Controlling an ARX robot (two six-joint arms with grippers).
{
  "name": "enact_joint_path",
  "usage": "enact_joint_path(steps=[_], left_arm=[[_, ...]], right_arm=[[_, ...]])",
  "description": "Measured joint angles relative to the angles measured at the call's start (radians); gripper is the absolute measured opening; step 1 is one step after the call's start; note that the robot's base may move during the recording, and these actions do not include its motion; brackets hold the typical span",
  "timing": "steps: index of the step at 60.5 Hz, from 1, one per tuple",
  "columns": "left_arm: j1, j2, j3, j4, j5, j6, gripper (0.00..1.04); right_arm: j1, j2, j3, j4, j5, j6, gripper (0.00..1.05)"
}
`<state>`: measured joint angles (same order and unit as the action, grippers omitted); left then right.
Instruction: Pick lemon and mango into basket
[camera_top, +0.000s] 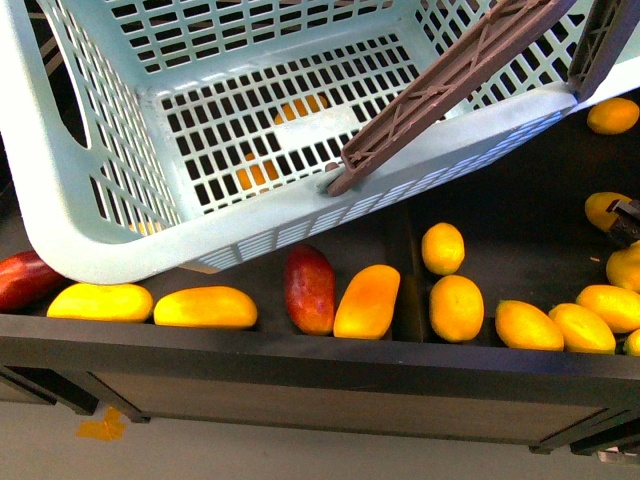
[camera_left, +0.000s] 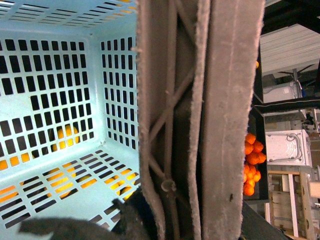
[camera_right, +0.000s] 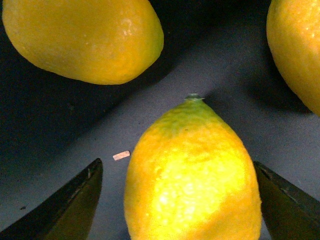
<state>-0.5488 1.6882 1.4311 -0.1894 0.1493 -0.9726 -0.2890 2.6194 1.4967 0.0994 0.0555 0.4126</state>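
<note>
I have the right pincer (camera_right: 176, 165) spread wide and empty, one jaw on each side of the lemon (camera_right: 192, 175). The lemon lies on the dark worktop (camera_right: 240, 65) with its stem tip pointing away from the wrist, so closing should take it across its girth. The basket (camera_top: 200, 245) hangs tilted above the worktop, open top toward me, I judge to keep the drop short. Its brown handle (camera_left: 200, 120) fills the left wrist view, though I cannot tell how the left pincer's jaws stand. The mango (camera_top: 205, 307) lies just below the basket's low rim, not yet taken.
</note>
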Motion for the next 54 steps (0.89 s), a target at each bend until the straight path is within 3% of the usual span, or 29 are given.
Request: enact_joint_path(steps=[8, 24, 39, 54], left_arm=[[0.000, 0.000, 0.000, 0.000, 0.001, 0.000, 0.16], [0.000, 0.000, 0.000, 0.000, 0.000, 0.000, 0.16], [0.000, 0.000, 0.000, 0.000, 0.000, 0.000, 0.16], [0.000, 0.000, 0.000, 0.000, -0.001, 0.000, 0.16]], right_arm=[[-0.010, -0.006, -0.016, 0.016, -0.019, -0.017, 0.59], [-0.034, -0.181, -0.247, 0.135, -0.141, -0.145, 0.59], [-0.040, -0.597, -0.552, 0.261, -0.356, -0.299, 0.59], [0.005, -0.970, -0.702, 0.284, -0.497, -0.286, 0.58]])
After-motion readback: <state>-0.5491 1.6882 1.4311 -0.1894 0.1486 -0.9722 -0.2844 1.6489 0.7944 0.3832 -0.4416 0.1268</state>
